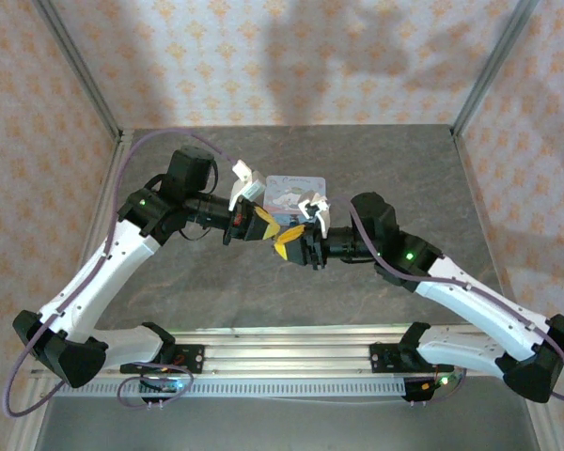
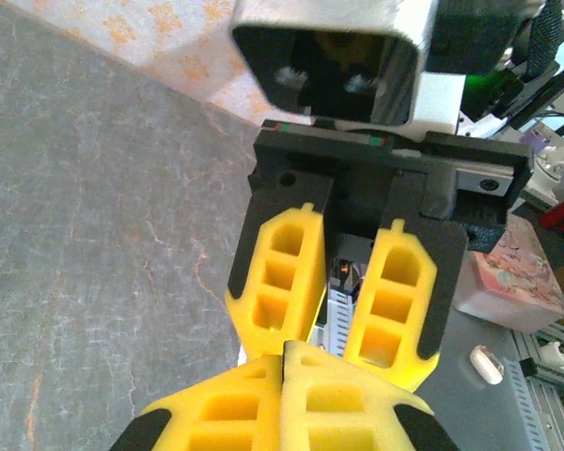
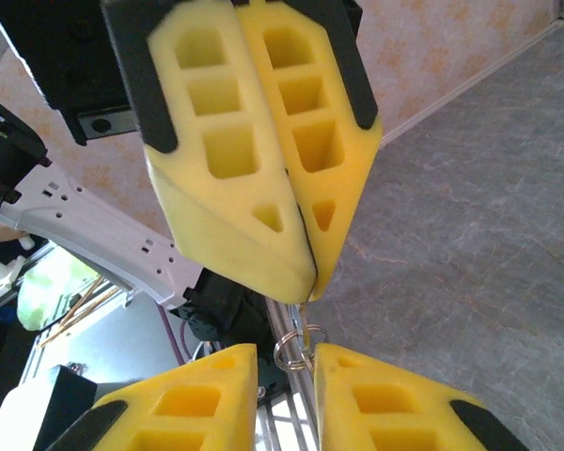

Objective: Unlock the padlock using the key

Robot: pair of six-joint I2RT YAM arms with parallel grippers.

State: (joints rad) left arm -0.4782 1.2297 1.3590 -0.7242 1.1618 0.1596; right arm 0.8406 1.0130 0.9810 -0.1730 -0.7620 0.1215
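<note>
the left hand (image 2: 282,365) has its yellow pads pressed flat together. in the right wrist view a thin pale sliver, which i take for the key (image 3: 305,310), pokes out of their tips and meets a wire ring (image 3: 291,352). facing it tip to tip, the right hand (image 3: 287,362) holds its pads a little apart. through that gap the left wrist view shows a small dark block with a bright glint, equipment in the background (image 2: 346,279). as the right pads stand apart, i judge no padlock gripped. both hands meet in the air over the middle of the desk, nearer than the pale blue tin (image 1: 296,186), which lies toward the far edge.

so little of the key is pinched that a sideways push at the lock could twist it in the soft foam or pop it out onto the desk. i cannot make out the keyhole, so lining up is a guess. the ring could snag on a foam tip. the hands are so close that any further advance may jam foam against foam.
</note>
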